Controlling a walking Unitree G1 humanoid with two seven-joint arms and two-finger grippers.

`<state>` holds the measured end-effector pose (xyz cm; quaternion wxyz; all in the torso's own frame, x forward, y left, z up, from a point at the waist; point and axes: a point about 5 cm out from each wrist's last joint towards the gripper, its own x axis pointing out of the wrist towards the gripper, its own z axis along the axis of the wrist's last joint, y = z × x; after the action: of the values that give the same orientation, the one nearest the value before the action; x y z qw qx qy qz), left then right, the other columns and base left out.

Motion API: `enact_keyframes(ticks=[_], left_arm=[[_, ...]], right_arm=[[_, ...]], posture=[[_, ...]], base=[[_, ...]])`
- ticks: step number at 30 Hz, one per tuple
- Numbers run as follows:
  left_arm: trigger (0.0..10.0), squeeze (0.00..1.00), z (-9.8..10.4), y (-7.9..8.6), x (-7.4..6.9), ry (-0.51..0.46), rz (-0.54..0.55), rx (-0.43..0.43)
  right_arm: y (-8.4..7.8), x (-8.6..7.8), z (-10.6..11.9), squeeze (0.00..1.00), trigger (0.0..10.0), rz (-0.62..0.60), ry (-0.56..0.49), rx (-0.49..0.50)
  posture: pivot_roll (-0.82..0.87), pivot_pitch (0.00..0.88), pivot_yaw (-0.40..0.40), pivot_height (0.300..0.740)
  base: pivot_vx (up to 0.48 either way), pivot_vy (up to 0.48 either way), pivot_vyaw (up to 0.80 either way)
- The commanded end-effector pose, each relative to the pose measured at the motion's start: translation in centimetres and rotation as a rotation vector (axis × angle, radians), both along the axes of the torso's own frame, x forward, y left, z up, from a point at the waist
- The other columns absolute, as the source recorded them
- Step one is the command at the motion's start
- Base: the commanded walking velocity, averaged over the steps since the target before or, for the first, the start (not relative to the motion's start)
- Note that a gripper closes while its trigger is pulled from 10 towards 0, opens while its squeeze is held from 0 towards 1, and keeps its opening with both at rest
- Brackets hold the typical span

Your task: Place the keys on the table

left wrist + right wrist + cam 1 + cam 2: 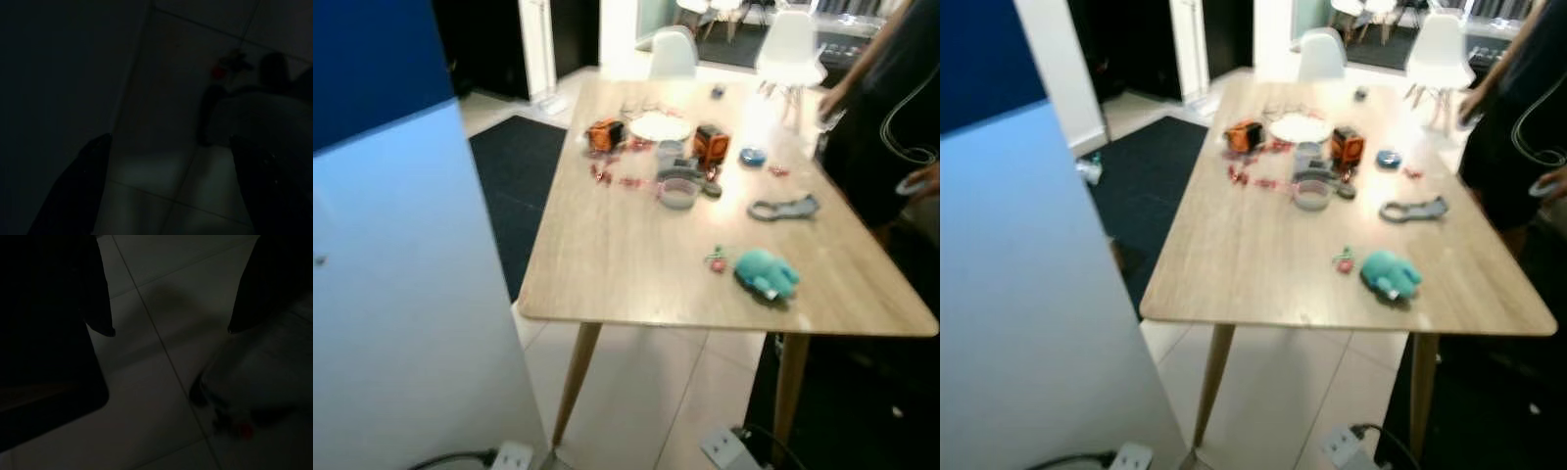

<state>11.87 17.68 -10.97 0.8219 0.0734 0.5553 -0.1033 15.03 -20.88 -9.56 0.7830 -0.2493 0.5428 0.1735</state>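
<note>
Both grippers hang parted above floor tiles; one table, two orange boxes.

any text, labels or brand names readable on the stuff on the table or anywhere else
None can be read.
Orange boxes and on the table: any print is too blurred to read.
Blue round item: no legible marking.
Teal plush toy: no tag text visible.
Blue and white panel: plain.
Wrist views: too dark for any text.
</note>
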Motion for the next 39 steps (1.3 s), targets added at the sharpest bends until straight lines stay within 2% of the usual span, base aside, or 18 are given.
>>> enact_keyframes(ticks=[1, 10, 16, 39], left_arm=[[10.0, 0.0, -0.1, 0.5, -0.5, 0.015, -0.002, 0.015], [10.0, 0.0, -0.2, 1.0, -0.9, 0.034, -0.013, 0.021], [10.0, 0.0, -0.2, 1.0, -1.1, 0.043, -0.022, 0.025], [10.0, 0.0, -0.3, 1.2, -1.5, 0.061, -0.06, 0.044]], right_arm=[[0.5, -0.1, -0.1, 0.0, 10.0, -0.006, 0.001, 0.015], [1.0, 0.0, -0.2, 0.0, 10.0, -0.021, -0.013, 0.028], [0.9, 0.1, -0.1, 0.0, 10.0, -0.046, -0.018, 0.027], [1.4, 0.7, 0.0, 0.0, 10.0, -0.054, -0.028, 0.057]], posture=[[-0.03, 0.0, -0.003, 0.74], [-0.03, 0.0, 0.009, 0.74], [-0.04, 0.0, 0.012, 0.74], [-0.04, 0.003, 0.021, 0.74]], base=[[0.0, 0.0, 0.77], [0.0, 0.0, 0.77], [0.0, 0.0, 0.0], [-0.356, 0.0, 0.0]])
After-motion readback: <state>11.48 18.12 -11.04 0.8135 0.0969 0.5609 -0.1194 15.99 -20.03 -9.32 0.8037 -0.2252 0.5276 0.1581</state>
